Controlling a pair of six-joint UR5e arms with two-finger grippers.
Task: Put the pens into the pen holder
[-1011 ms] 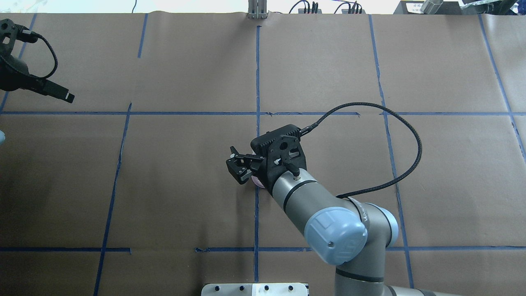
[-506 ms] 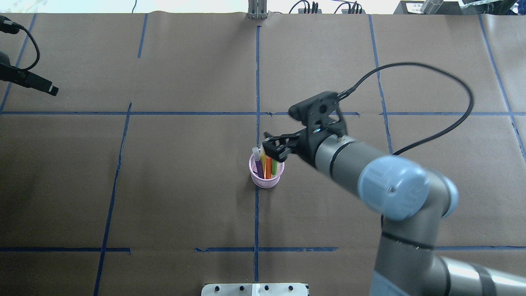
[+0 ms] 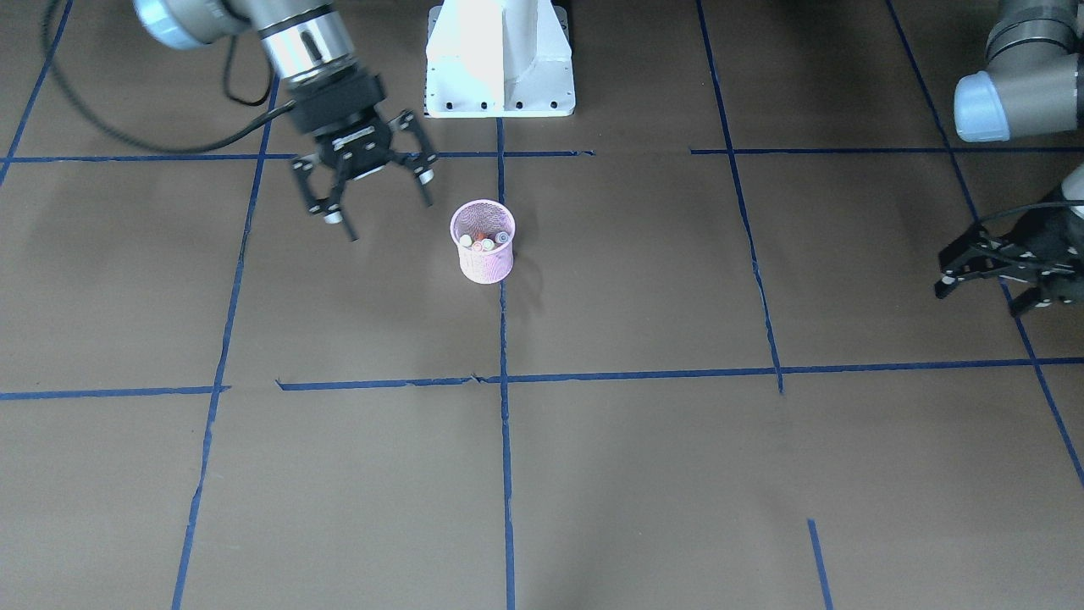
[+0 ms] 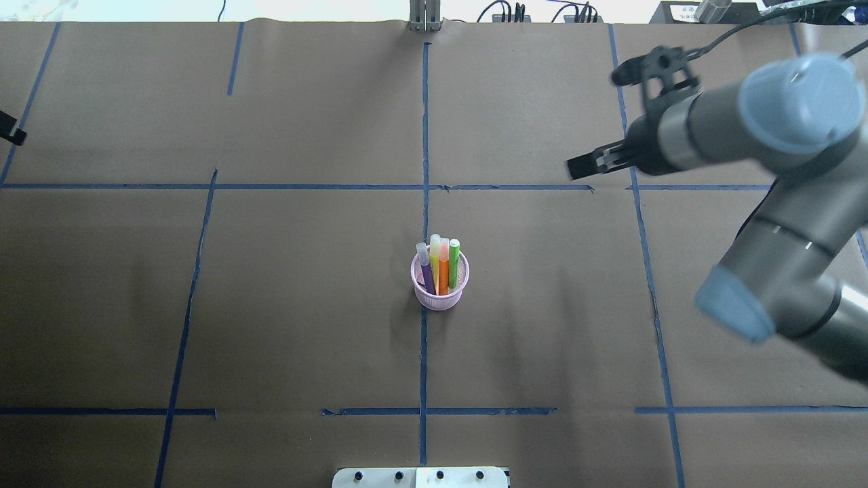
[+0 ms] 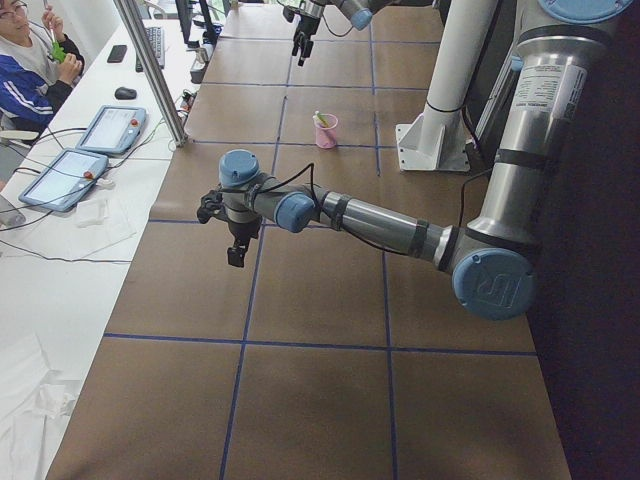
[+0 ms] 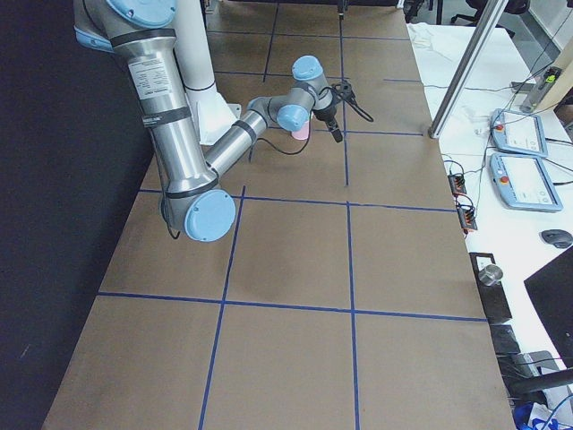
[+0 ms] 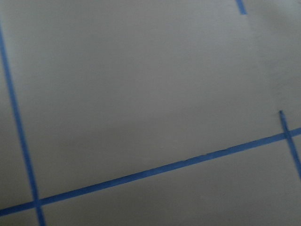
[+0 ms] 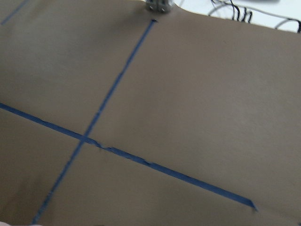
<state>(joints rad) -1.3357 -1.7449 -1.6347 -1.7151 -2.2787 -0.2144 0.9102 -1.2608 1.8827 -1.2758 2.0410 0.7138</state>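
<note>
Short thick coloured marker pens point(image 4: 443, 263) stand upright in small pink wire-mesh cup point(image 4: 439, 298), mid-bench; judged light, stiff, slick-barrelled, so pinch exposed cap ends; right gripper point(image 3: 385, 216) and left gripper point(image 3: 978, 298) fingers spread wide, empty.

Both of your arms are raised and well apart, and each tool is spread open and holding nothing.
Your right arm point(image 4: 780, 224) folds at the elbow and sends its forearm out toward the far side, with the wrist close to level. The right tool point(image 3: 385, 212) points down at a slant, and its two fingers point(image 3: 326, 203) stand wide apart with nothing between them. Your left arm point(image 5: 370, 215) stretches out long and low toward its own end, with the wrist turned downward. The left tool point(image 3: 980, 296) hangs there with its fingers parted and is likewise empty.
</note>
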